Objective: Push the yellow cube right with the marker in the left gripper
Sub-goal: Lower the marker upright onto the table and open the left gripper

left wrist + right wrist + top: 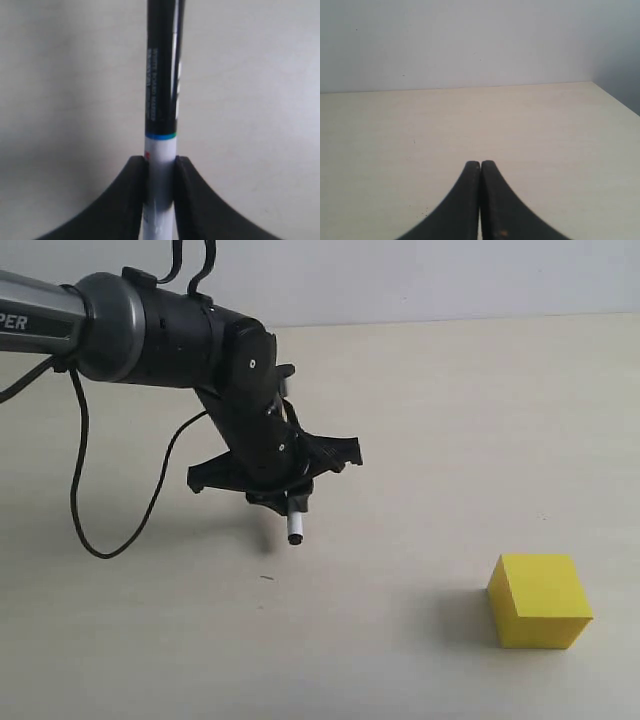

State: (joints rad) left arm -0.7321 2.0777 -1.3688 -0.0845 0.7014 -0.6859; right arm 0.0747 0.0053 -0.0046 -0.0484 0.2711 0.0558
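- The table [420, 420] is a pale, matte, cream-coloured top with a plain light wall behind it; it looks flat and smooth, so I judge a cube should slide across it without catching.
- The left arm [110, 315] reaches in above the table and bends down at the wrist, which puts its tool low and pointing at the surface.
- The left gripper [285, 495] is clamped narrowly on the marker [161, 100], jaws pressed against the white barrel on both sides, so the pen serves as a stiff pushing finger.
- The yellow cube [540, 600] sits on the table well apart from the marker, to its right and nearer the camera, with nothing between them; the pen must come down on the cube's left side to drive it right.
- The marker's lower end hangs just below the jaws in the exterior view, apparently clear of the table.
- The right gripper [480, 200] has its jaws closed together, holding nothing, away from the work.
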